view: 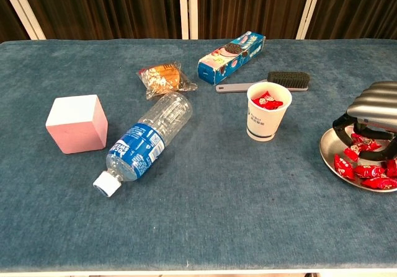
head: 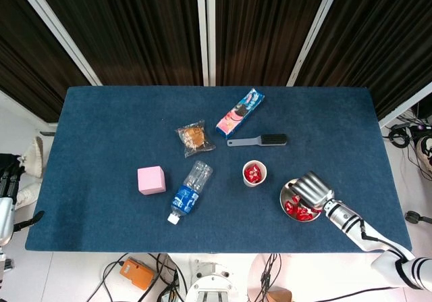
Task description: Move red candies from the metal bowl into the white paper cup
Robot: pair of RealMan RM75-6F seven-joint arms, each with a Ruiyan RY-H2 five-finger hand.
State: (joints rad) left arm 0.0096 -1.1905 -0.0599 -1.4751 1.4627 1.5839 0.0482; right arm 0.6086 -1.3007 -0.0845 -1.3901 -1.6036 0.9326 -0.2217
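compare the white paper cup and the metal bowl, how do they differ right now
The white paper cup is tall, narrow and paper; the metal bowl is wide, shallow and shiny. The cup stands free with nothing over it, while the right hand hangs over the bowl, fingers down among its candies. Both hold red candies.

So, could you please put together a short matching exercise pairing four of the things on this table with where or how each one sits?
Things:
1. white paper cup
2. water bottle
3. right hand
4. pink cube

Descriptions:
A. lying on its side, cap toward the table's near edge
B. over the metal bowl of red candies
C. upright, with red candies already inside
D. standing alone toward the left side of the blue cloth

Pairs: 1-C, 2-A, 3-B, 4-D
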